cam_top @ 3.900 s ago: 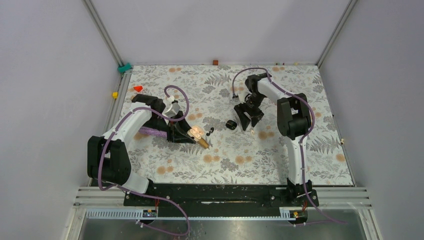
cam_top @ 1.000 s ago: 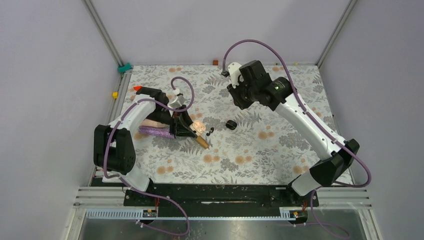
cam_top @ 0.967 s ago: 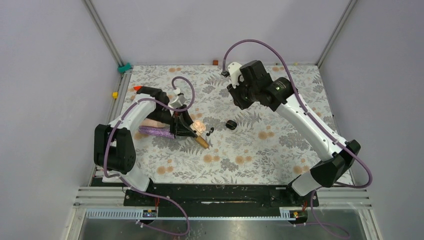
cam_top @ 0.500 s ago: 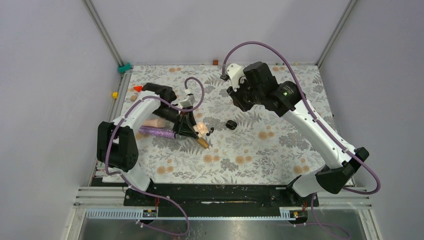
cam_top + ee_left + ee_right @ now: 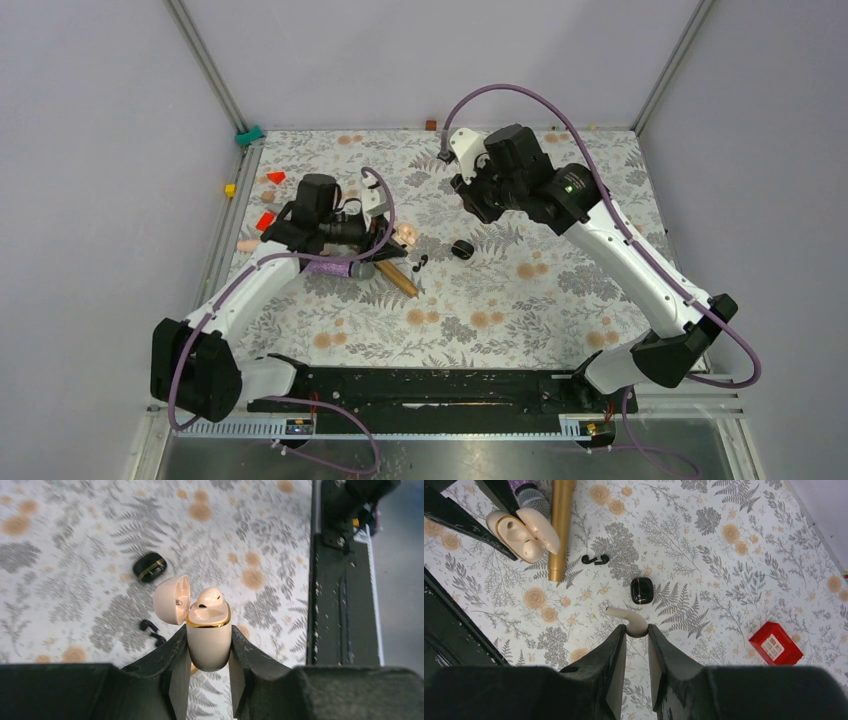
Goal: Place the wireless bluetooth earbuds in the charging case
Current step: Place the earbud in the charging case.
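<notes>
Earbuds point(image 5: 595, 559), black, lie beside the shut charging case point(image 5: 642, 590); left gripper point(image 5: 209, 645) clamps an open cream case point(image 5: 207, 627), right gripper point(image 5: 636, 630) pinches a cream bud point(image 5: 626, 616), likely seating it next.

White links point(image 5: 620, 255), blk joints point(image 5: 665, 355), purple cables point(image 5: 520, 88); left gripper point(image 5: 209, 639) & right gripper point(image 5: 636, 630) blk.

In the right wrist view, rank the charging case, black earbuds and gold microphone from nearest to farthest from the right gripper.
1. charging case, just ahead of the right gripper.
2. black earbuds, farther ahead, left.
3. gold microphone, upper left.
</notes>
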You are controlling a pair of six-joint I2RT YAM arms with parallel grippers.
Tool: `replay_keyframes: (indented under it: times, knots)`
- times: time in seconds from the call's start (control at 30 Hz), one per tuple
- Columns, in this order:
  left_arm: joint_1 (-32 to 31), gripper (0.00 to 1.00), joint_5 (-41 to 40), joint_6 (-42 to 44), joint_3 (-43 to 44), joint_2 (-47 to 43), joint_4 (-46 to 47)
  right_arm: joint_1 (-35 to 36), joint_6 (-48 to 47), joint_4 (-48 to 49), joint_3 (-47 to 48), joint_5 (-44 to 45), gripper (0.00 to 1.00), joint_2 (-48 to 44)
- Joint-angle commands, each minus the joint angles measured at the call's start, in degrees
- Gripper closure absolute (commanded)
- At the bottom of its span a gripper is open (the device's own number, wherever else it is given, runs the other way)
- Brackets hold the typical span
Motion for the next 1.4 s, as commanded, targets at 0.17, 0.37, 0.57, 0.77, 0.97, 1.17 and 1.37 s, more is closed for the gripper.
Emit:
replay_keyframes:
  times: [0.17,0.37,0.57,0.77,0.97,1.17,1.37]
  knots:
    - [-2.68,1.0,-5.25,-29.71,-9.65,-4.74,43.82,5.58,-1.71,7.15,0.56,2.4,0.72,-0.66]
    - [-3.83,1.0,-4.72,-33.65,-12.78,-4.44,49.06,11.12,-5.5,12.23,-2.69,8.92,0.71,-0.01]
    - [-3.83,1.0,-0.68,-38.57,-16.3,-5.6,58.11,14.24,-6.56,15.03,-5.18,11.96,0.71,1.64]
    - [-3.82,1.0,1.82,-39.23,-17.08,-5.6,59.74,15.1,-5.64,16.19,-6.02,13.25,0.72,2.45]
    - [-3.83,1.0,1.4,-38.86,-17.13,-5.52,59.46,16.02,-5.03,15.39,-4.93,12.9,0.72,2.92]
    - [-3.82,1.0,-0.22,-35.99,-16.48,-5.1,55.42,17.24,-4.81,14.91,-4.19,14.12,0.72,2.55]
    - [-3.83,1.0,-0.3,-35.55,-16.33,-4.78,54.85,17.41,-4.11,14.43,-4.13,13.43,0.72,1.94]
